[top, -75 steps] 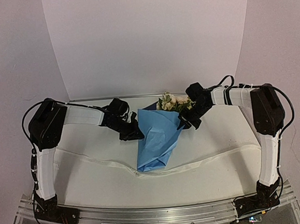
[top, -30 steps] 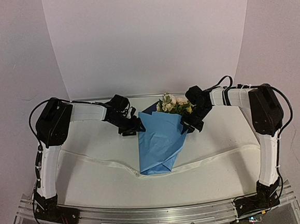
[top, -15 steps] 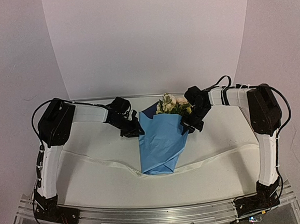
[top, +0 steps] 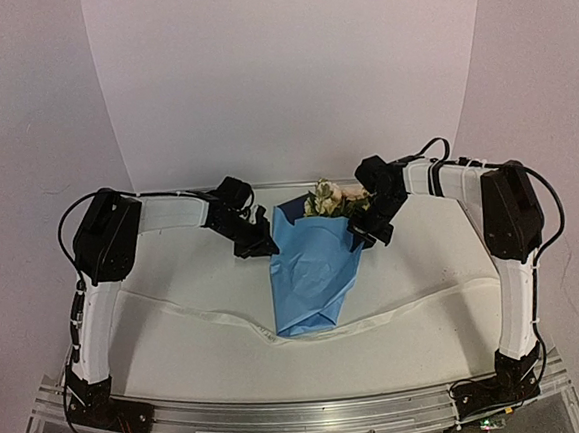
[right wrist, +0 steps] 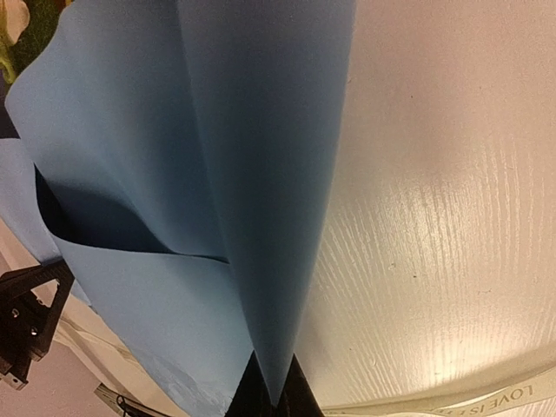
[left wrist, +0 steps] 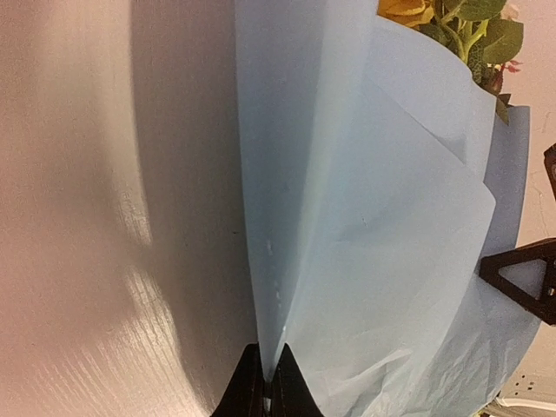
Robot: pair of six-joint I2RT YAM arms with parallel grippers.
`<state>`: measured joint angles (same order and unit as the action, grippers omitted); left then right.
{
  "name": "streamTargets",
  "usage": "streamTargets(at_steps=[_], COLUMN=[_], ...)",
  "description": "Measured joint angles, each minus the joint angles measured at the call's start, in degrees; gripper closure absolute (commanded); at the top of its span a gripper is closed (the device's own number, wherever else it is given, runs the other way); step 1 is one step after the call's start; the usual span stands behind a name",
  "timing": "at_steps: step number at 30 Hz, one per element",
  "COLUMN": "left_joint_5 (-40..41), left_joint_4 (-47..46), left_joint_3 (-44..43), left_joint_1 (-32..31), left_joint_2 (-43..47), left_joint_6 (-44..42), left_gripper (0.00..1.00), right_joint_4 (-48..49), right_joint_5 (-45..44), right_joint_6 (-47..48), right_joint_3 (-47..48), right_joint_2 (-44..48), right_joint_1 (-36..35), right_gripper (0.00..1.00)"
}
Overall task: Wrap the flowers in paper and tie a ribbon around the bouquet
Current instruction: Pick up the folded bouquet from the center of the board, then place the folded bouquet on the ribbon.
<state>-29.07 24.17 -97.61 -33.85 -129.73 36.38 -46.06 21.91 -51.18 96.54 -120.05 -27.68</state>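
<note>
**Both hands pinch the blue paper cone around the flowers**

Seen from above, the paper [top: 314, 270] is folded into a loose cone at the middle of the tabletop [top: 180, 355]. Its wide mouth points toward the far wall and its narrow tip toward the arm bases. The flowers [top: 333, 200] stick out of the mouth, cream and pale pink blooms among green leaves. Their stems are hidden inside the wrap. A darker blue flap shows at the far left of the mouth.

The left hand [top: 256, 241] is at the cone's upper left edge, touching it. The right hand [top: 363, 236] is at the upper right edge, just beside the leaves. The two hands face each other across the mouth, with the paper and blooms between them.

In the left wrist view, the left fingertips [left wrist: 243, 400] are pressed together on a fold of light blue paper, which fans away from them toward a yellow bloom and leaves at the top. In the right wrist view, the right fingertips [right wrist: 248, 395] are likewise clamped on a paper fold, with darker blue showing in the hollow beside it.

The ribbon [top: 197, 312] lies flat across the tabletop nearer the arm bases, well apart from both hands. It sags in the middle, where it meets the cone's tip. Print reading "LOVE IS" shows on it in the right wrist view.
</note>
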Motion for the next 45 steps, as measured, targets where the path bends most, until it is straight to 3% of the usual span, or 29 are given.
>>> streamTargets(at_steps=[27,45], left_joint_5=[-2.92,-2.53], left_joint_4=[5.52,2.26], left_joint_3=[-2.15,11.94], left_joint_1=[0.17,-0.3], left_joint_2=[0.96,10.68], left_joint_6=[1.2,2.99], left_gripper=[1.0,1.0], right_joint_4=[-3.35,-3.14], right_joint_5=[1.55,0.27], right_joint_6=[-3.17,-4.08], right_joint_3=[2.38,-4.02], right_joint_2=[0.05,3.43], right_joint_1=[-0.72,-5.49], right_gripper=[1.0,1.0])
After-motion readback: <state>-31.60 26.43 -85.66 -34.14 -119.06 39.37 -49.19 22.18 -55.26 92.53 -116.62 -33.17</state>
